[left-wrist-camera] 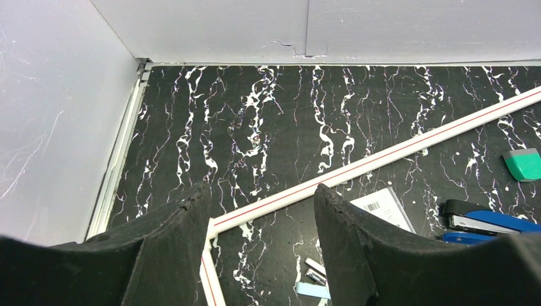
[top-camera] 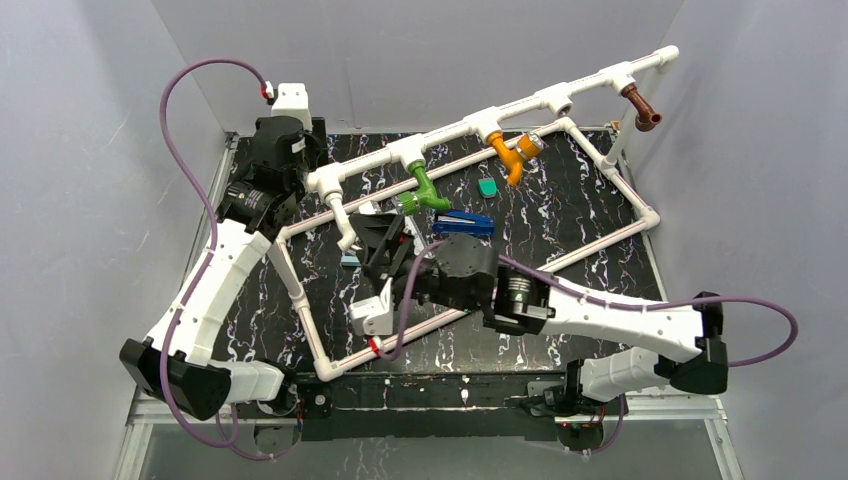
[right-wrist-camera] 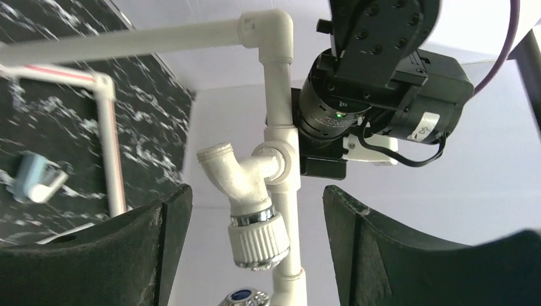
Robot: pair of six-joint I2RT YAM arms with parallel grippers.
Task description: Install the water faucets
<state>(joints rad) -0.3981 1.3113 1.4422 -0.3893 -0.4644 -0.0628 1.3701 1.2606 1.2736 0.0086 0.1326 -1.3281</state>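
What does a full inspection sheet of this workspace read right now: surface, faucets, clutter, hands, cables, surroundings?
Surface: black marbled tabletop carrying the white pipe frame.
Job's things: green faucet, orange faucet and brown faucet hang from the raised rail; white faucet sits on a fitting at its left end.
Clutter: blue stapler, teal piece, light blue piece.
Hands: left hand open, empty, above the table; right hand open, fingers either side of the white faucet, not touching.
Cables: purple cables loop off both arms.
Surroundings: plain grey walls.
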